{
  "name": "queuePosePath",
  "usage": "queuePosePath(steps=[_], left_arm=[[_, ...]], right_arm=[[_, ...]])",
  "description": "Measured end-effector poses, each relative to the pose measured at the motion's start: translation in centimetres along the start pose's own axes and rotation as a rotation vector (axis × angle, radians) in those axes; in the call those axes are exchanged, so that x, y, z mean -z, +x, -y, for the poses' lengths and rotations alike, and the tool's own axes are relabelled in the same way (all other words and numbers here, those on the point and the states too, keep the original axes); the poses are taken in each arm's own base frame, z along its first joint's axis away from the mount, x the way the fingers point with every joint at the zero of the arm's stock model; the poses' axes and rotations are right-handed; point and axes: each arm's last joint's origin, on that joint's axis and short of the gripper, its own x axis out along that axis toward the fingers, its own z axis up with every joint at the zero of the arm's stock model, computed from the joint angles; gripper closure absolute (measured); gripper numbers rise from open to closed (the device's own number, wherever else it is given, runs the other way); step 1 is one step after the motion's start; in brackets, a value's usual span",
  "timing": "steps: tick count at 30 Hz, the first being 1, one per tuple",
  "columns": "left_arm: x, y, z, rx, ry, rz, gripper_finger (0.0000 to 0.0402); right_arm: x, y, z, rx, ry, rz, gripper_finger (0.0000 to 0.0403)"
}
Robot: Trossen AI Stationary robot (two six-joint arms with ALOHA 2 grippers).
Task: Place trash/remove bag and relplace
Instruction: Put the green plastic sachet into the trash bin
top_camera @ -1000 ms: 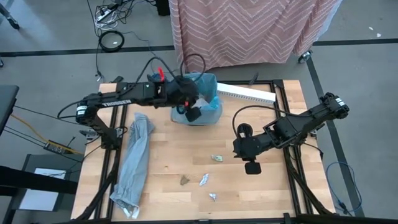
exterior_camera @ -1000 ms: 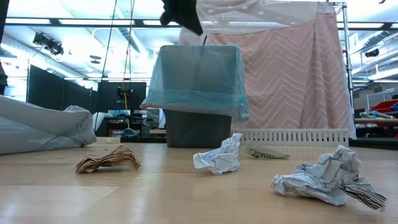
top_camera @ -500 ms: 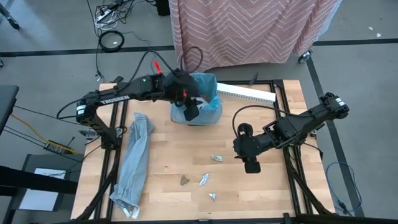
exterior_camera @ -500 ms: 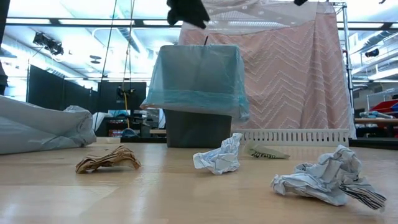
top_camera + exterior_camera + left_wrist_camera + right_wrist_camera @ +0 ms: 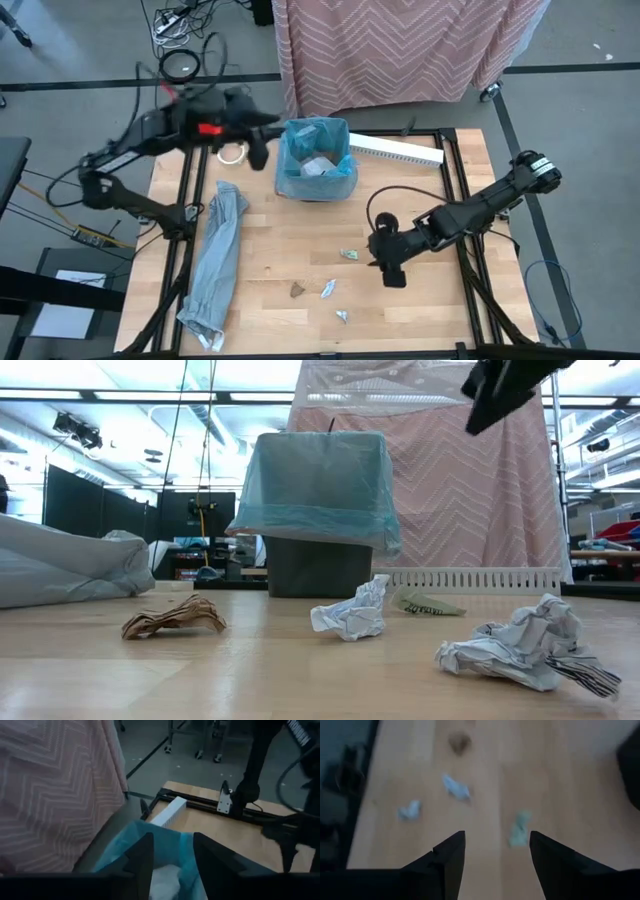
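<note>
The small dark bin (image 5: 315, 160) stands at the table's far middle, lined with the blue bag (image 5: 318, 510), whose rim folds down over the bin's outside. A white crumpled piece of trash (image 5: 318, 167) lies inside it. More trash lies on the wood: a greenish-white scrap (image 5: 349, 255), a brown scrap (image 5: 298, 290) and two white pieces (image 5: 327, 288) (image 5: 343, 316). My left gripper (image 5: 258, 152) hangs open in the air to the left of the bin, holding nothing (image 5: 172, 865). My right gripper (image 5: 388, 272) is open above the table, right of the scraps (image 5: 497, 865).
A pale grey plastic bag (image 5: 215, 260) lies stretched along the table's left side. A white slotted strip (image 5: 400, 150) lies at the far right beside the bin. A pink chevron cloth (image 5: 400, 45) hangs beyond the far edge. Bare wood (image 5: 430, 320) lies at the near right.
My left gripper has risen from over the bin's mouth and swung away toward the table's far-left corner; a white crumpled piece now shows inside the bag. My right gripper has come down and a little toward the scraps, entering the low view from above.
</note>
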Motion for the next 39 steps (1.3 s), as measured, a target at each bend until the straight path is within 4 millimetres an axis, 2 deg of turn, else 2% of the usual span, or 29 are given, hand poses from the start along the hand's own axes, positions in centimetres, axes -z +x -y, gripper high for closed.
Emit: queuePosePath(steps=[3,8,11,14,19,25,32,36,39], left_arm=[[2.2,-0.5,0.5,0.041,-0.037,0.023,0.0262],[6.4,0.0,1.7,0.154,-0.139,0.194,0.0264],[9.6,1.2,2.3,0.184,-0.175,0.225,0.0264],[12.1,2.0,2.5,0.194,-0.257,0.252,0.0264],[16.0,3.7,2.9,0.209,-0.359,0.219,0.0264],[17.5,4.1,3.0,0.214,-0.41,0.253,0.0264],[17.4,4.1,3.0,0.203,-0.409,0.259,0.0264],[17.5,4.1,3.0,0.197,-0.411,0.252,0.0264],[17.6,4.2,3.0,0.19,-0.408,0.239,0.0264]], right_arm=[[1.2,2.3,0.0,-0.029,0.058,0.131,0.019],[4.4,5.2,0.9,0.008,0.156,0.331,0.0181],[7.1,6.3,2.2,0.129,0.187,0.356,0.0176],[8.9,7.1,3.6,0.165,0.206,0.363,0.0171],[9.3,7.6,4.7,0.11,0.126,0.351,0.0163],[10.1,9.3,5.0,0.135,0.089,0.291,0.016],[10.1,12.7,4.0,0.053,0.076,0.257,0.0157],[9.9,14.4,3.5,0.076,0.095,0.239,0.0158],[9.8,15.7,3.5,0.103,0.161,0.234,0.018]])
